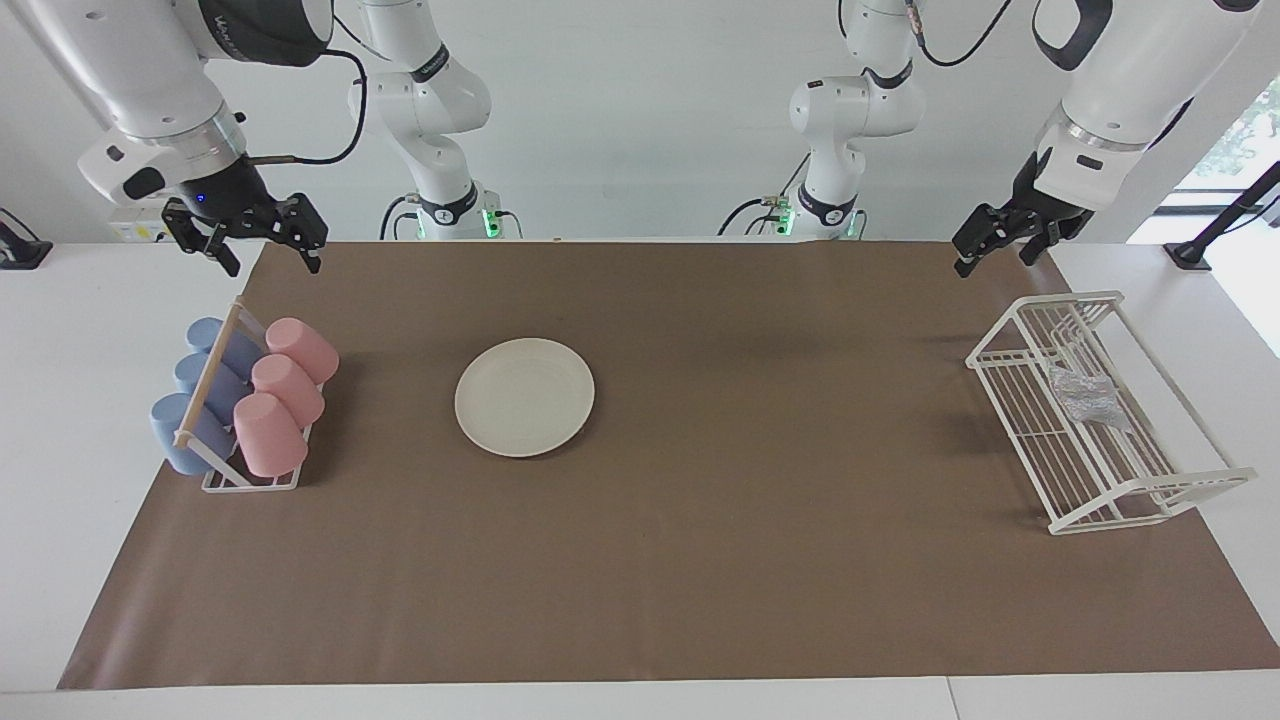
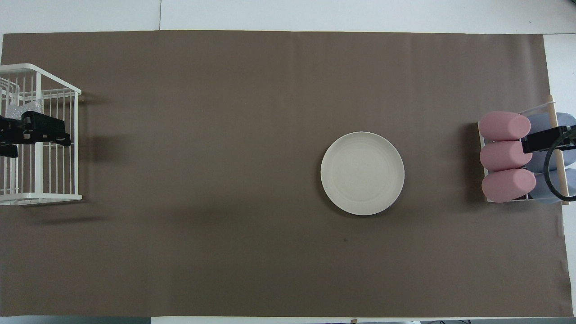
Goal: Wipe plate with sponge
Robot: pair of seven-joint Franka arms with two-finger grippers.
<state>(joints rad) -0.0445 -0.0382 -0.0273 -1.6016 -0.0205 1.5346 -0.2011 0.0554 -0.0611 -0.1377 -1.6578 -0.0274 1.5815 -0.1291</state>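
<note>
Sponge (image 1: 1088,397) lies crumpled inside the white wire rack (image 1: 1150,490), right of the facing frame, toward the left arm's end of the bench (image 1: 1150,600); untouched. Plate (image 1: 524,396) sits flat on the brown mat (image 1: 700,560), left of centre, beside the cup rack (image 1: 250,478), well apart from the sponge.

Left gripper (image 1: 995,250) hangs above the wire rack, empty; fingers spread wide. Right gripper (image 1: 268,250) waits over the cup rack, fingers spread wide, empty.

Judgement: fetch first. Descend between the rack's wires, pinch the sponge's bulk, lift straight up to avoid snagging.
</note>
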